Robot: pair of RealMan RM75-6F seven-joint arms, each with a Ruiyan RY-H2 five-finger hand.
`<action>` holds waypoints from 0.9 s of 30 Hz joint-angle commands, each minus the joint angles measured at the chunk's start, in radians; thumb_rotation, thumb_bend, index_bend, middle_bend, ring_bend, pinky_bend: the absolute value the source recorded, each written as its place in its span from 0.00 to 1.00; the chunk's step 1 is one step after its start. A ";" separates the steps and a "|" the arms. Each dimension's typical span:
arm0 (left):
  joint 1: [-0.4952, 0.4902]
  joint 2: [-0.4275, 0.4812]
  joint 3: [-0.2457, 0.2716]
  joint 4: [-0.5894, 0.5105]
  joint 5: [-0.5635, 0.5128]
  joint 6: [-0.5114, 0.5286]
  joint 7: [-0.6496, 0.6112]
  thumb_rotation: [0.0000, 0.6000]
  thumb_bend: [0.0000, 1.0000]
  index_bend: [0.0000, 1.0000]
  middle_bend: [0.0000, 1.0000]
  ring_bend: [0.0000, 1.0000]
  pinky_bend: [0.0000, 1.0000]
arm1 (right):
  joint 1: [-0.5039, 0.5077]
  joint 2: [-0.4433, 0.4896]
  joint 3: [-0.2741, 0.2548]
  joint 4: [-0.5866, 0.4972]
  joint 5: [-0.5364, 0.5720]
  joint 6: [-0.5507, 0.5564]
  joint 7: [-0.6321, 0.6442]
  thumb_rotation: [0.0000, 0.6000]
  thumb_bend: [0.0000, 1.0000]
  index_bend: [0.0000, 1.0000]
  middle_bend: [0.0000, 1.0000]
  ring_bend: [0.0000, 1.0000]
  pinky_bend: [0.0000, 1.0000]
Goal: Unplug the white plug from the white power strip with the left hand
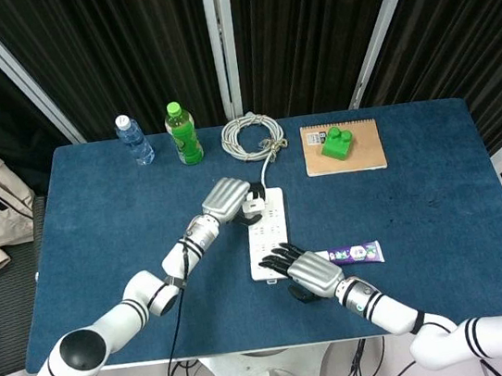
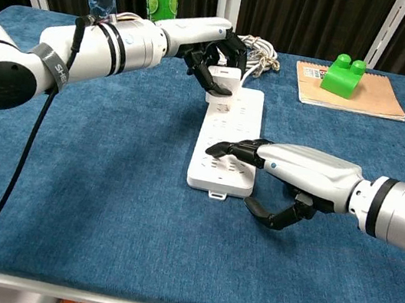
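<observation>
The white power strip [image 1: 270, 238] [image 2: 231, 129] lies lengthwise at mid-table. My left hand [image 1: 225, 198] [image 2: 205, 45] grips the white plug [image 1: 253, 209] [image 2: 223, 76] over the strip's far end. In the chest view the plug sits raised a little above the strip, with its prongs showing underneath. My right hand [image 1: 306, 272] [image 2: 297, 169] rests on the strip's near end, fingertips pressing on its top and thumb curled beside it, holding nothing.
A coiled white cable [image 1: 251, 136] lies behind the strip. A water bottle [image 1: 133, 139] and a green bottle [image 1: 184, 134] stand at the back left. A green brick [image 1: 336, 142] sits on a brown notebook [image 1: 365, 148]. A purple packet [image 1: 359, 252] lies right of the strip.
</observation>
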 commanded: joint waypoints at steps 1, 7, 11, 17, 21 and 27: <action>0.004 0.012 -0.004 -0.014 0.007 0.036 0.006 1.00 0.45 0.77 0.86 0.70 0.73 | -0.005 0.004 -0.001 -0.005 -0.008 0.013 0.003 1.00 0.55 0.06 0.12 0.00 0.00; 0.042 0.060 -0.014 -0.060 0.015 0.146 0.067 1.00 0.45 0.74 0.83 0.68 0.72 | -0.023 0.015 -0.005 -0.017 -0.057 0.076 0.028 1.00 0.55 0.06 0.12 0.00 0.00; 0.095 0.098 0.008 -0.086 0.007 0.177 0.159 1.00 0.45 0.70 0.76 0.64 0.69 | -0.043 0.051 -0.016 -0.047 -0.095 0.129 0.029 1.00 0.55 0.06 0.12 0.00 0.00; 0.192 0.142 0.044 -0.139 -0.042 0.164 0.284 1.00 0.42 0.52 0.57 0.44 0.49 | -0.092 0.138 -0.047 -0.113 -0.154 0.225 0.016 1.00 0.49 0.06 0.13 0.00 0.00; 0.233 0.161 0.053 -0.182 -0.080 0.145 0.387 1.00 0.27 0.29 0.33 0.20 0.24 | -0.125 0.198 -0.060 -0.146 -0.173 0.280 0.003 1.00 0.37 0.06 0.13 0.00 0.00; 0.306 0.221 0.033 -0.320 -0.125 0.212 0.468 1.00 0.15 0.14 0.17 0.07 0.11 | -0.184 0.290 -0.064 -0.196 -0.190 0.381 0.021 1.00 0.28 0.06 0.12 0.00 0.00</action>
